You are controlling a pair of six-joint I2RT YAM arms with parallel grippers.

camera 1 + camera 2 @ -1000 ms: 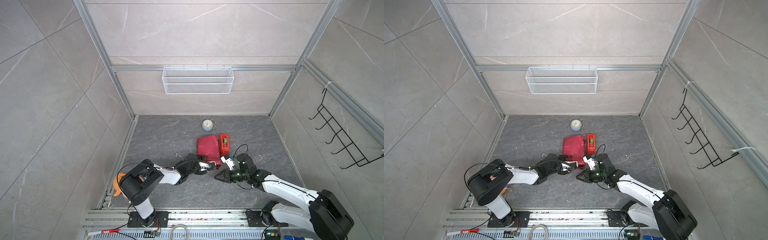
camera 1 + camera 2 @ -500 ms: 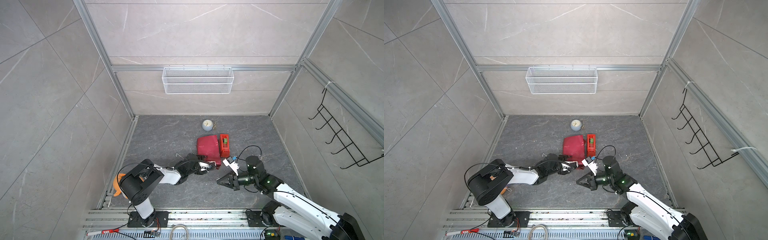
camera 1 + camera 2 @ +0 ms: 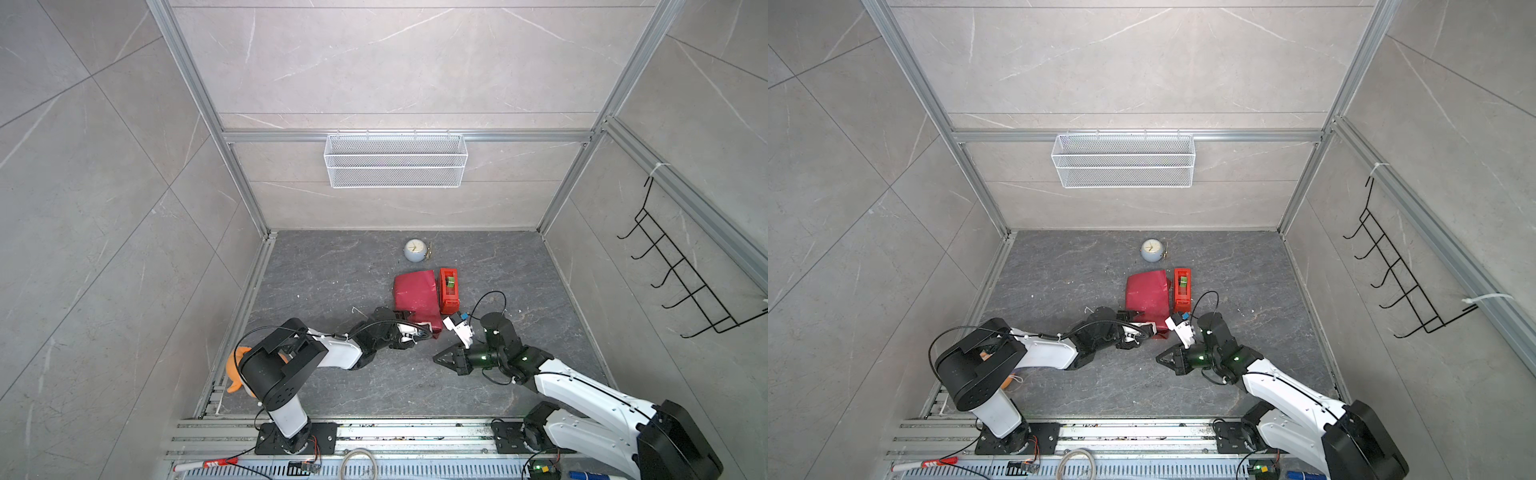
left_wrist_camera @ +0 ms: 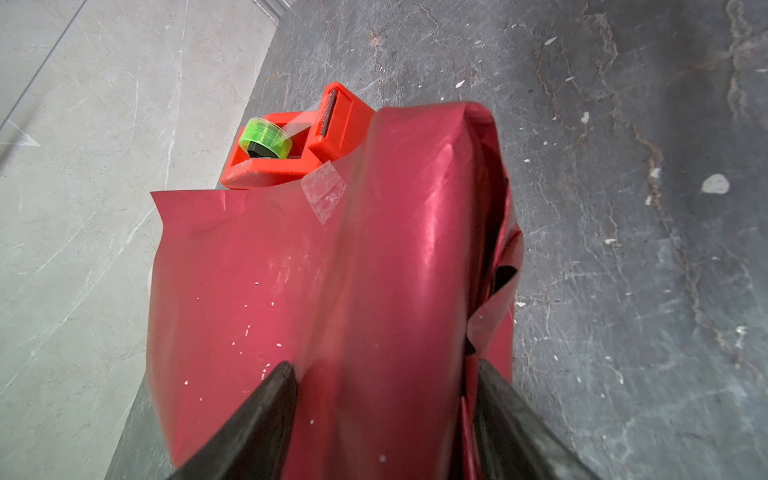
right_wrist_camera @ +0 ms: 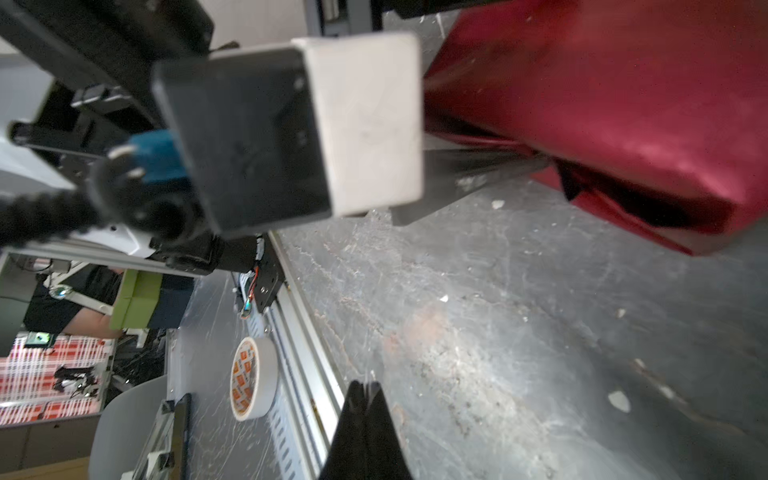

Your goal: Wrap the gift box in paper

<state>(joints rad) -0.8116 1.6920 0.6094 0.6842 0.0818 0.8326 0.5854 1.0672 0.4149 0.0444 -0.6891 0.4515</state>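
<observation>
The left hand pinches the paper, apparently its near end; the right hand is pressed together.

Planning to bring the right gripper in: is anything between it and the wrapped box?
Only bare floor lies between the right gripper and the wrapped gift box. The left gripper, though, clasps the box's near end, close beside that path.
</observation>
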